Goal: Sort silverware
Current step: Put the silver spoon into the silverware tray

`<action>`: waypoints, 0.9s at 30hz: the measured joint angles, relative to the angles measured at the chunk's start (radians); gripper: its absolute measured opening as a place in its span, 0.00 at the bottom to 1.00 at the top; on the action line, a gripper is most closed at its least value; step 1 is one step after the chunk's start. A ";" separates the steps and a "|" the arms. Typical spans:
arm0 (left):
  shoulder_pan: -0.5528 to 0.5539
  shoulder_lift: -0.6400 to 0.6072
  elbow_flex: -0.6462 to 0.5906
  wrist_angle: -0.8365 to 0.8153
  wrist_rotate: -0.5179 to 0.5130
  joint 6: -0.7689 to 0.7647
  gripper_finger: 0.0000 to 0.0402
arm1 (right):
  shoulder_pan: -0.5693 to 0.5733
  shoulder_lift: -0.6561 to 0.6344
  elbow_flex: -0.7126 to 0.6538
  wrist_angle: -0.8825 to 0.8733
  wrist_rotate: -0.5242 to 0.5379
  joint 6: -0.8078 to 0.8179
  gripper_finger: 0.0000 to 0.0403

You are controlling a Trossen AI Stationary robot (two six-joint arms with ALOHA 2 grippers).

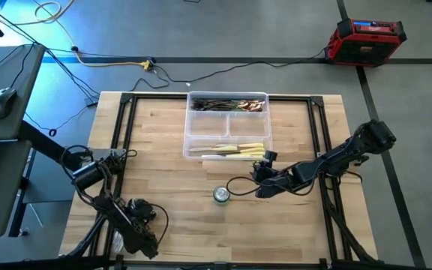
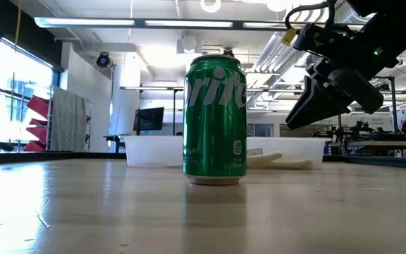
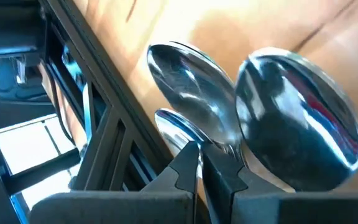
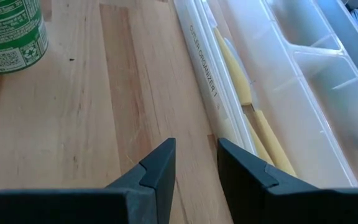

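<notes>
My left gripper is at the table's near left corner, shut among three shiny silver spoons that lie by the black frame rail. My right gripper is open and holds nothing. It hovers over bare wood just in front of the clear divided tray, also in the low view. Cream-handled knives lie in the tray's near compartment. Dark forks and green-handled pieces fill the far one. My left gripper pinches a spoon at its neck, just behind the bowl, between its two fingertips. The fingers lie along the spoon's length. The other spoon bowls crowd against it, and whether the held spoon is off the table does not show.
A green soda can stands upright in front of the tray, left of my right gripper, and fills the middle of the low view. Black frame rails run along the table's edges. Bare wood lies between the two arms.
</notes>
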 joint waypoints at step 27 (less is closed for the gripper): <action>0.280 -0.002 -0.083 0.002 -0.361 0.191 0.00 | 0.000 0.000 0.000 0.000 -0.026 0.000 0.25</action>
